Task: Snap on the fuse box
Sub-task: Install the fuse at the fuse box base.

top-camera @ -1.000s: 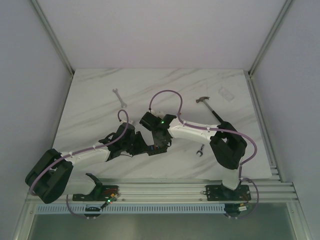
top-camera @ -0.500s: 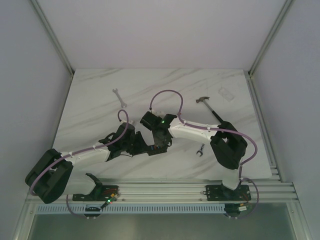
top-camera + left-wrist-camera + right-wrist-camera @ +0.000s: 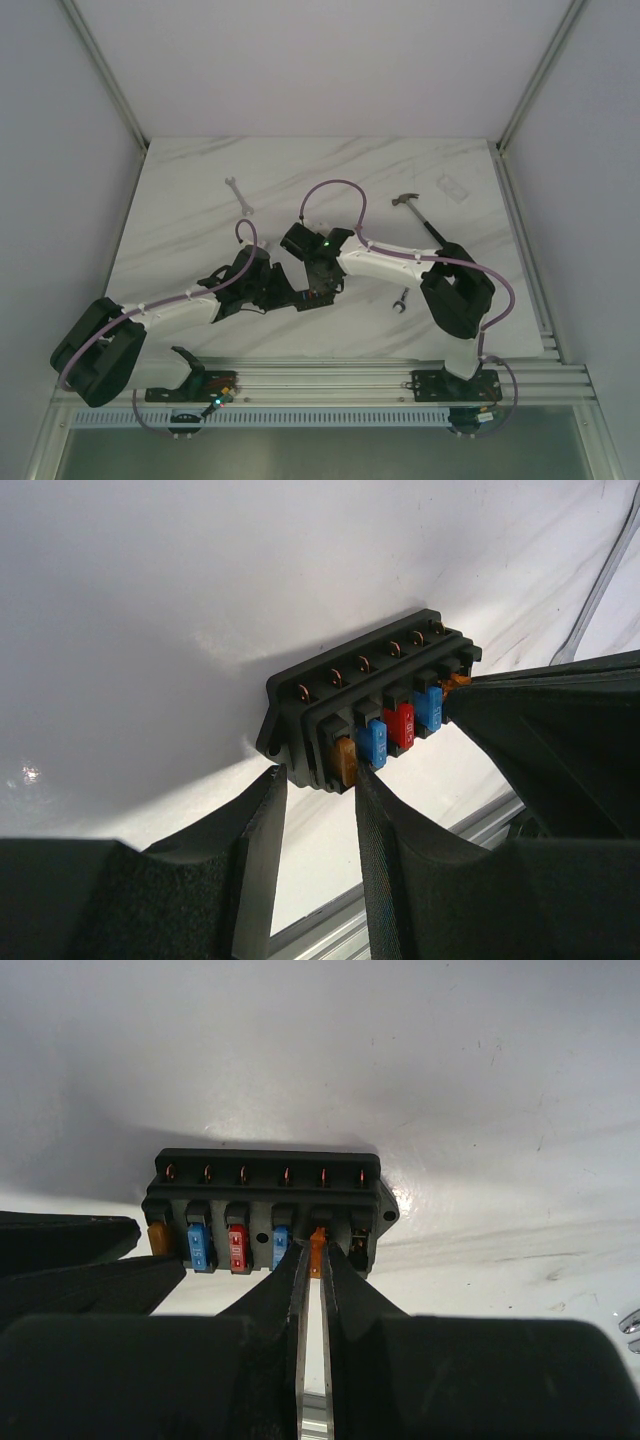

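The fuse box (image 3: pixel 372 672) is a black block lying on the white table, with orange, blue and red fuses in its row of slots. My left gripper (image 3: pixel 320 772) is shut on its near end, one finger on the flange side and the other against the fuse side. My right gripper (image 3: pixel 317 1247) is shut on a small orange fuse (image 3: pixel 318 1237) that sits at the fifth slot of the fuse box (image 3: pixel 265 1165). The last slot beside it holds no fuse. From above, both grippers meet over the fuse box (image 3: pixel 316 297) near the table's front middle.
A silver wrench (image 3: pixel 238 195) lies at the back left. A hammer (image 3: pixel 420 215) and a small clear plastic piece (image 3: pixel 453 188) lie at the back right. A short wrench (image 3: pixel 400 300) lies by the right arm. An aluminium rail (image 3: pixel 330 380) runs along the front edge.
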### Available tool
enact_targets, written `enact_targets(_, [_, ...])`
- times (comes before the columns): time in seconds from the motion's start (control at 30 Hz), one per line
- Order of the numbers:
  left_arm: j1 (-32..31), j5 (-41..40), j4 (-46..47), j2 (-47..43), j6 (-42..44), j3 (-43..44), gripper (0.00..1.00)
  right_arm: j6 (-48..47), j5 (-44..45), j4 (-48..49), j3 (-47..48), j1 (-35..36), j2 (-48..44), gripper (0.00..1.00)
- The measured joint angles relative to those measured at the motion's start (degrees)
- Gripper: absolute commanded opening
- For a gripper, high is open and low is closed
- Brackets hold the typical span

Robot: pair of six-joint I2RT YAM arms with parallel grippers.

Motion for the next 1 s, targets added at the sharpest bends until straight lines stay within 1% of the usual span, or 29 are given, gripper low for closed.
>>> enact_targets(1.0, [0.0,0.02,0.0,0.0,-0.02,-0.04,0.42,-0.42,0.0,0.5,-1.11,-0.52,-0.15,0.0])
